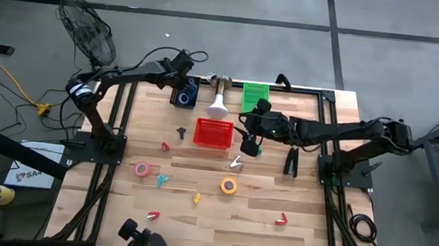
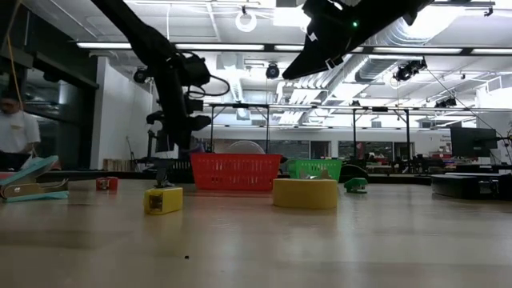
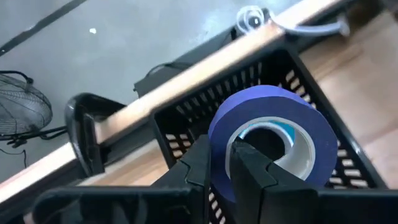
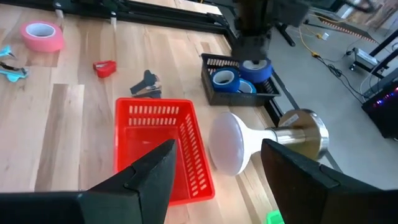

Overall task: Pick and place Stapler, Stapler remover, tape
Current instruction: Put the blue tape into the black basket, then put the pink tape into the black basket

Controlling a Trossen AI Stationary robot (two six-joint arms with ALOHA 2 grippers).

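Note:
My left gripper (image 3: 222, 152) is at the table's far edge, shut on a blue tape roll (image 3: 273, 124) just over the black basket (image 1: 183, 96). That basket holds two more blue rolls (image 4: 222, 79). A pink tape roll (image 1: 143, 169) and a yellow tape roll (image 1: 229, 186) lie flat on the wood. The black stapler (image 1: 290, 162) lies right of centre. Small claw-like staple removers, among them a red one (image 1: 282, 219) and a teal one (image 1: 162, 180), are scattered over the near half. My right gripper (image 4: 217, 168) hovers open beside the red basket (image 1: 213, 133), with nothing between its fingers. My left gripper pinches the blue roll's wall (image 3: 219, 134), one finger (image 3: 252, 165) inside the hollow centre and the other (image 3: 198, 163) outside. The fingers slant down from the table's left side. The roll is held at a tilt, its hole facing up, lifted over the black basket's opening (image 3: 186, 118).
A green basket (image 1: 255, 94) and a white funnel-shaped thing on a metal base (image 1: 219, 101) stand at the far edge, between the black basket and my right arm. A fan (image 1: 88, 28) stands off the table's far left corner. A person (image 2: 16, 128) shows in the room behind.

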